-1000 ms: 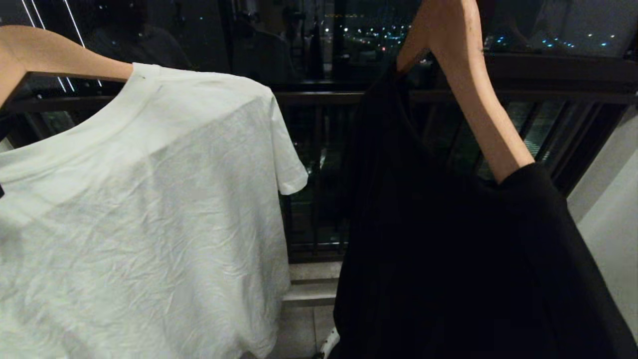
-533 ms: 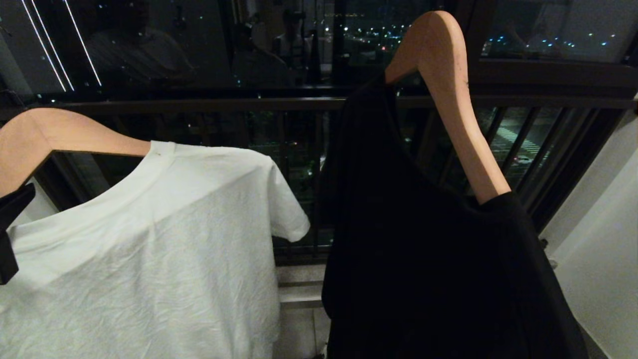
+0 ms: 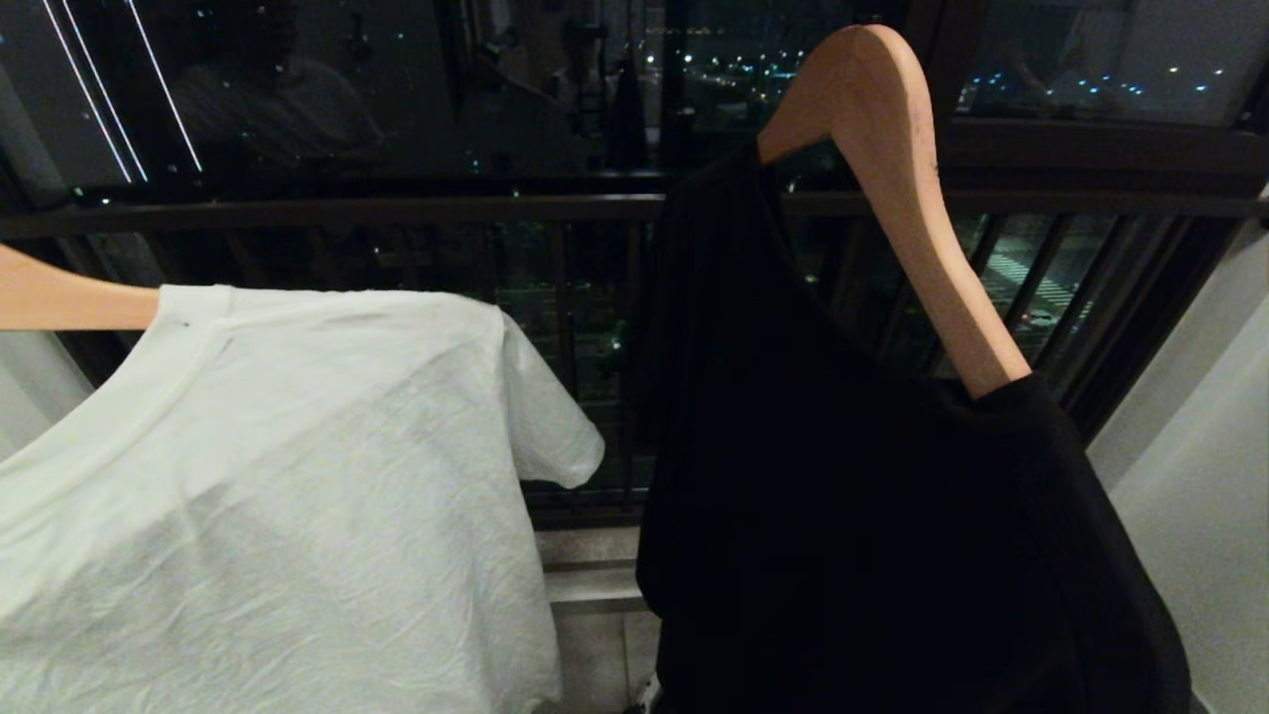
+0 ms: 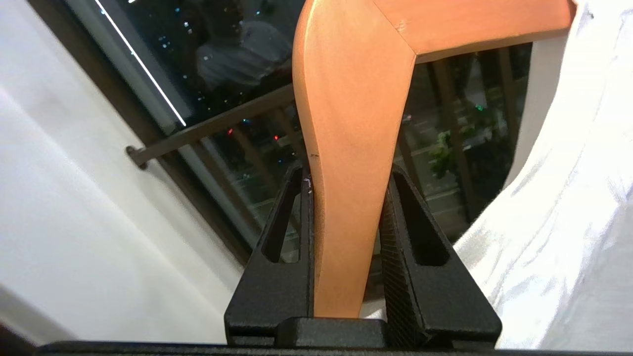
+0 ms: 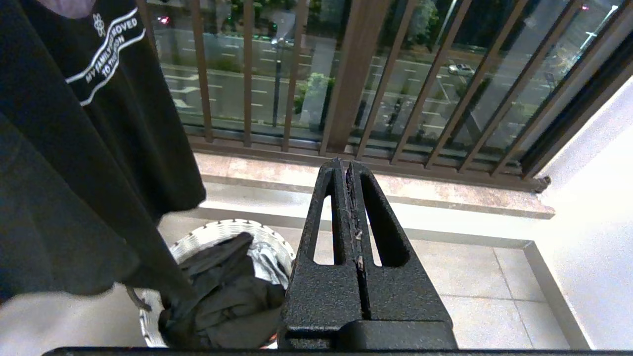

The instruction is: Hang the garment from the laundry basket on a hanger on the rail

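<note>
A white T-shirt garment [image 3: 278, 476] hangs on a wooden hanger [image 3: 69, 297] at the left of the head view. My left gripper [image 4: 346, 170] is shut on that hanger's [image 4: 351, 148] arm, with the shirt [image 4: 568, 222] draped beside it. The gripper itself is outside the head view. My right gripper [image 5: 346, 165] is shut with nothing in it, parked low and facing the floor. Below it stands the round white laundry basket [image 5: 222, 230], holding dark clothes [image 5: 222, 296]. The clothes rail is out of view.
A black T-shirt [image 3: 872, 496] hangs on a second wooden hanger [image 3: 892, 149] at the right, close to the white one. Behind both runs a dark brown guard handrail [image 3: 397, 210] with vertical bars [image 5: 356, 74]. A white wall [image 3: 1210, 416] closes the right side.
The white T-shirt and its hanger have sunk and slid to the left in the head view. The camera has held still. The right arm has kept still.
</note>
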`<state>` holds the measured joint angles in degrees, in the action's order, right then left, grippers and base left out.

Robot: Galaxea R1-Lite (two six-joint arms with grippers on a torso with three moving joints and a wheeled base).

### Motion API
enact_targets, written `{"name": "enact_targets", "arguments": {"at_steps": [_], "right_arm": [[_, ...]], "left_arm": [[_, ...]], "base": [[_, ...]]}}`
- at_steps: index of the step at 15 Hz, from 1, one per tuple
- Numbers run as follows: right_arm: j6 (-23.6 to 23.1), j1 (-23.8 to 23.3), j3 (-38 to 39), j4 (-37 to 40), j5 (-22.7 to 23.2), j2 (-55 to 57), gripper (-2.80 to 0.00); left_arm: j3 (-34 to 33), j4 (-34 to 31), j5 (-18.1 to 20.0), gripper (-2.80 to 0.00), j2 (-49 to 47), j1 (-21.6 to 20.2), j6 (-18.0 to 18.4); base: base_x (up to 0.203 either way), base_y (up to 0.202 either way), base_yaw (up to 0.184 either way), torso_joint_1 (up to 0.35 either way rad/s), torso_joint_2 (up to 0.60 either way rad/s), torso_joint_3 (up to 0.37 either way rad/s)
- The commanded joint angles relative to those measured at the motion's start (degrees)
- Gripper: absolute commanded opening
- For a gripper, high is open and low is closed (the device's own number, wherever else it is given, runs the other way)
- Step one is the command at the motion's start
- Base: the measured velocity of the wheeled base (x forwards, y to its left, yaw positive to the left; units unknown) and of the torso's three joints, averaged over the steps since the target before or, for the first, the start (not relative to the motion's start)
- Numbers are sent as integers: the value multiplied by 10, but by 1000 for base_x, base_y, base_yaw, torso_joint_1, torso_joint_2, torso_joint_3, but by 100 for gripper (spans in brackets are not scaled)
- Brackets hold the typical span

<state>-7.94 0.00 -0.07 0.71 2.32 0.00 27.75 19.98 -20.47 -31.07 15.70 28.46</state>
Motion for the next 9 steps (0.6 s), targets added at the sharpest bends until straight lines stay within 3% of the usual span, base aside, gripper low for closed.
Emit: {"name": "enact_targets", "arguments": {"at_steps": [1, 4, 7, 9], "right_arm": [[-1, 0, 0, 0, 1, 1, -280], [-1, 0, 0, 1, 1, 1, -280], [-1, 0, 0, 1, 1, 1, -280], [-4, 0, 0, 2, 1, 0, -280]], "left_arm": [[20, -14, -2, -280, 28, 0, 4], [64, -5, -22, -280, -37, -6, 30], [133, 43, -25, -280, -124, -7, 43], [152, 59, -25, -280, -148, -8, 74]], "base": [[0, 0, 0, 0, 0, 0], [0, 0, 0, 0, 0, 0], [0, 0, 0, 0, 0, 0], [0, 0, 0, 0, 0, 0]]}}
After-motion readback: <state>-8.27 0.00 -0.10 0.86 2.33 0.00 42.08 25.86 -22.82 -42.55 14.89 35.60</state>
